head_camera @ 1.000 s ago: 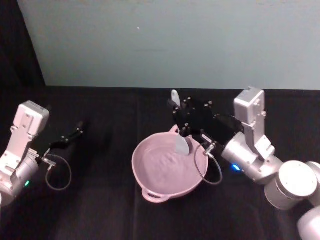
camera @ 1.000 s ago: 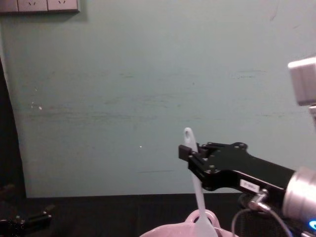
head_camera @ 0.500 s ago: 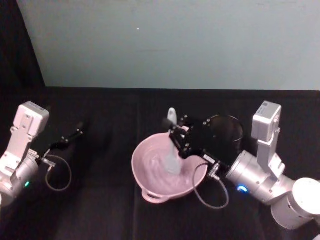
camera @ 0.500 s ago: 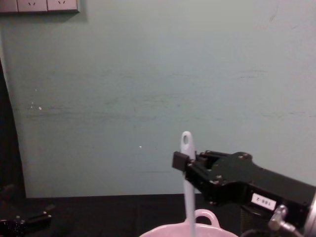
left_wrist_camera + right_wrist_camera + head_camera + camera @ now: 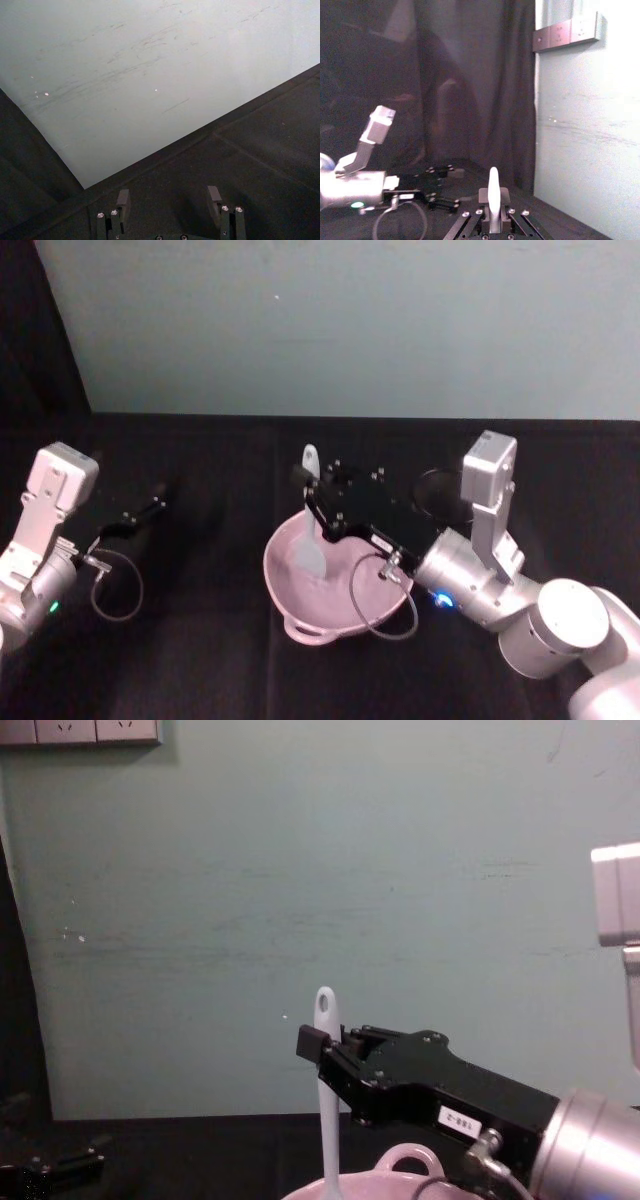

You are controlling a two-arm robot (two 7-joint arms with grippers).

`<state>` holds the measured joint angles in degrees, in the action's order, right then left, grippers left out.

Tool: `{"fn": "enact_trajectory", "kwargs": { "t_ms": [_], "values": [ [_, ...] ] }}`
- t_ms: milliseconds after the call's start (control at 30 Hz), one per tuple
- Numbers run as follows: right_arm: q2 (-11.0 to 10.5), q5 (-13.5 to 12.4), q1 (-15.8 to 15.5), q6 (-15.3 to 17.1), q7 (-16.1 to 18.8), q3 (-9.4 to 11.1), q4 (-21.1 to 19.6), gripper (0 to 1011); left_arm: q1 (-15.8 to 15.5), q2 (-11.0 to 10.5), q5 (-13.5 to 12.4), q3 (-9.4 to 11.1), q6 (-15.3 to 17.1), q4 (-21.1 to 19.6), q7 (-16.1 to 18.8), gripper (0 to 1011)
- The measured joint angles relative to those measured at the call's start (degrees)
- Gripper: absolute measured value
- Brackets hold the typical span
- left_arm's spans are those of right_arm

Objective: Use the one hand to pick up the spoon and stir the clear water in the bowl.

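Right hand [image 5: 324,1046] tight around upright spoon [image 5: 327,1122]

A black cloth covers the table [image 5: 200,660], creased in faint lines and running back to a pale teal wall [image 5: 350,320] marked with light scuffs. High on that wall sits a white socket plate [image 5: 80,730]. A dark curtain [image 5: 445,75] hangs beside the wall. A black mesh cup [image 5: 437,490], partly hidden, stands toward the table's right.
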<state>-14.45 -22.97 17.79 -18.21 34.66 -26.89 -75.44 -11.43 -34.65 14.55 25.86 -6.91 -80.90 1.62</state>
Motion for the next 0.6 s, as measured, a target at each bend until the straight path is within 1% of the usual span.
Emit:
{"fn": "enact_trajectory", "kwargs": {
  "t_ms": [67, 167, 267, 300, 467, 600],
  "values": [
    [0.5, 0.4, 0.8, -0.4, -0.6, 0.0, 1.2, 116, 0.0, 0.0, 0.0, 0.0, 0.0, 0.0, 0.0, 1005],
    [1.4, 2.5, 2.1, -1.0, -2.7, 0.1, 3.4, 116, 0.0, 0.0, 0.0, 0.0, 0.0, 0.0, 0.0, 1005],
    [1.6, 3.7, 2.5, -1.1, -4.0, 0.5, 4.0, 116, 0.0, 0.0, 0.0, 0.0, 0.0, 0.0, 0.0, 1005],
    [1.6, 4.3, 2.6, -1.1, -4.8, 0.8, 4.3, 116, 0.0, 0.0, 0.0, 0.0, 0.0, 0.0, 0.0, 1005],
    [1.3, 5.4, 2.3, -1.0, -6.5, 2.3, 4.2, 116, 0.0, 0.0, 0.0, 0.0, 0.0, 0.0, 0.0, 1005],
    [0.3, 5.8, 1.3, -0.1, -7.1, 3.6, 2.7, 116, 0.0, 0.0, 0.0, 0.0, 0.0, 0.0, 0.0, 1005]
  ]
}}
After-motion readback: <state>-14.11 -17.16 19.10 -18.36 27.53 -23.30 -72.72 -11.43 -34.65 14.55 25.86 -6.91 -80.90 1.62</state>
